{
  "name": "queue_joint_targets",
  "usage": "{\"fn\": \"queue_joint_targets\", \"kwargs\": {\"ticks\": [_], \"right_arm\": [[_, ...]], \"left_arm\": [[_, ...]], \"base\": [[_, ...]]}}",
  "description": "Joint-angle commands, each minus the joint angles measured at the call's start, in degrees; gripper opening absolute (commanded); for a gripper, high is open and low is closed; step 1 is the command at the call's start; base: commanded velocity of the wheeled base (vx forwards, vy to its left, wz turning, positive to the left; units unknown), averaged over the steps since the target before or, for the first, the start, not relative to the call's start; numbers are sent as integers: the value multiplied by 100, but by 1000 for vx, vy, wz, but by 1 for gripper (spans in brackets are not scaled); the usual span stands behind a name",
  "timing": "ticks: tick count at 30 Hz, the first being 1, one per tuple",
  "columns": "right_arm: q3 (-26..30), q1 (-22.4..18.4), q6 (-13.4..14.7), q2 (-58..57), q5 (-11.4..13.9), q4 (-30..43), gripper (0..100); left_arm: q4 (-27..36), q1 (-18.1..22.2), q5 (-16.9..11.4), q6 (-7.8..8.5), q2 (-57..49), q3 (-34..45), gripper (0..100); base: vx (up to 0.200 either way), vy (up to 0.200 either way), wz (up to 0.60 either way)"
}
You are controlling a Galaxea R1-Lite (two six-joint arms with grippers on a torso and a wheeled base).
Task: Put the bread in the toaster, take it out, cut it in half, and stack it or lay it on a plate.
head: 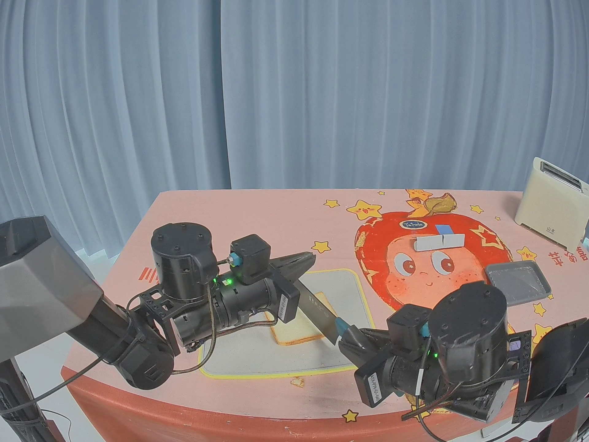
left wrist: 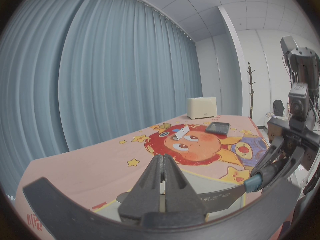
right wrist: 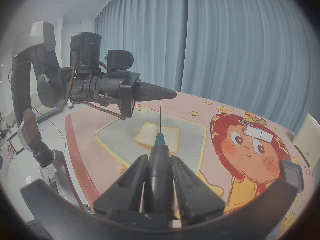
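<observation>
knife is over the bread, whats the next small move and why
Probably lower the right claw so the knife presses down through the bread. The slice looks uncut, lies flat on the mat, and the blade stands edge-down over its middle. The left claw, shut, seems to be above the slice, not pinning it, so press slowly.

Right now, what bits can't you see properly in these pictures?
- Pale square slice of bread: head view, the grey-bladed knife lies across it; whether blade touches bread is unclear.
- Same slice: left wrist view, almost all hidden behind the left pincer.
- Cream box-shaped toaster: head view, cut by the picture's edge; slots' insides hidden.
- Knife handle: head view, mostly wrapped by the right pincer.
</observation>
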Motion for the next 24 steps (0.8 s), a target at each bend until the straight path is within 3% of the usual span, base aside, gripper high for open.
{"fn": "queue_joint_targets", "kwargs": {"ticks": [1,24], "right_arm": [[-1,30,1,-72,-5,8,0],[96,109,1,-20,4,8,0]], "left_arm": [[-661,30,58,-159,-67,295,0],[-1126,162,-126,-159,346,322,0]], "base": [[0,0,0],[0,0,0]]}}
